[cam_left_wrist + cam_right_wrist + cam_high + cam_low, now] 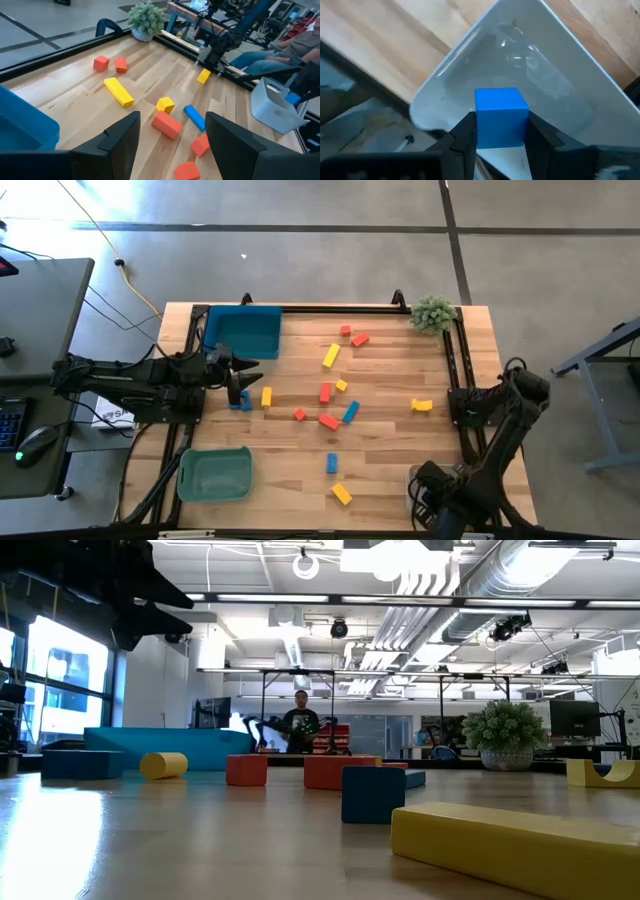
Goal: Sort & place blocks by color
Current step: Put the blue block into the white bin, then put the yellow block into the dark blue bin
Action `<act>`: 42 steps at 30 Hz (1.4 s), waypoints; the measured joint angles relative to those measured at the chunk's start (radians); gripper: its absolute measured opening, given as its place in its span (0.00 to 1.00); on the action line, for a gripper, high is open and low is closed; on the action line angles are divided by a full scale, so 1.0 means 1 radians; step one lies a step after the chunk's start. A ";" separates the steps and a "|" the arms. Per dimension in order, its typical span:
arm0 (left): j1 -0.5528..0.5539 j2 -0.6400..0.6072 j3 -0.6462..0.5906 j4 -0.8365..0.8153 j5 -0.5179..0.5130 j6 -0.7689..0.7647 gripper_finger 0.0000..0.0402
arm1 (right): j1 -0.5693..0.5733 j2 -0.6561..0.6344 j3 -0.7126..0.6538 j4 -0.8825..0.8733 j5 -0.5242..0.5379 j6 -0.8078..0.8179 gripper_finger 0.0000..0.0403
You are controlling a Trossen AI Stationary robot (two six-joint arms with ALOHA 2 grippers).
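Red-orange, yellow and blue blocks (329, 421) lie scattered flat on the middle of the wooden table; they also show in the left wrist view (167, 124). My left gripper (246, 368) is open and empty, just on the near side of the blue tray (245, 330), above a blue block (240, 402) and a yellow block (267, 396). In the left wrist view its fingers (172, 145) stand apart with nothing between them. My right gripper (501, 135), at the table's near right corner (428, 482), is shut on a blue cube (501, 117) over a grey tray (550, 65). My right gripper pinches the blue cube by two opposite side faces (481, 125) between its two fingers (462, 137). The fingers come from above, pointing down into the grey tray. The cube sits level, its top face showing; whether it is clear of the tray's floor I cannot tell.
A green tray (215, 475) stands at the near left. A small potted plant (433, 312) stands at the far right corner. A black rail frame (455, 365) runs along the table's edges. In the low view, a yellow bar (520, 840) lies close in front.
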 joint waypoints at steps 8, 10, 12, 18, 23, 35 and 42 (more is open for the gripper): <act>0.000 0.000 0.000 0.000 0.000 -0.024 0.53 | 0.004 0.130 0.000 0.060 -0.059 0.008 0.26; 0.000 0.000 0.000 0.000 0.000 -0.024 0.53 | 0.004 0.153 -0.001 0.073 -0.064 0.008 0.26; 0.000 0.000 0.000 0.000 0.000 -0.024 0.53 | 0.004 0.175 0.000 0.083 -0.084 0.008 0.26; 0.000 0.000 0.000 -0.001 0.000 -0.008 0.53 | 0.002 0.192 -0.001 0.091 -0.107 0.040 0.26; 0.000 -0.001 0.000 -0.010 0.000 0.011 0.53 | 0.002 0.192 -0.001 0.093 -0.105 0.075 0.30; 0.000 0.004 0.039 -0.212 0.066 0.029 0.53 | 0.002 0.192 0.038 0.047 -0.092 0.107 0.52; 0.036 0.090 0.214 -0.487 0.002 -0.038 0.53 | 0.002 0.192 0.150 -0.156 -0.042 0.197 0.52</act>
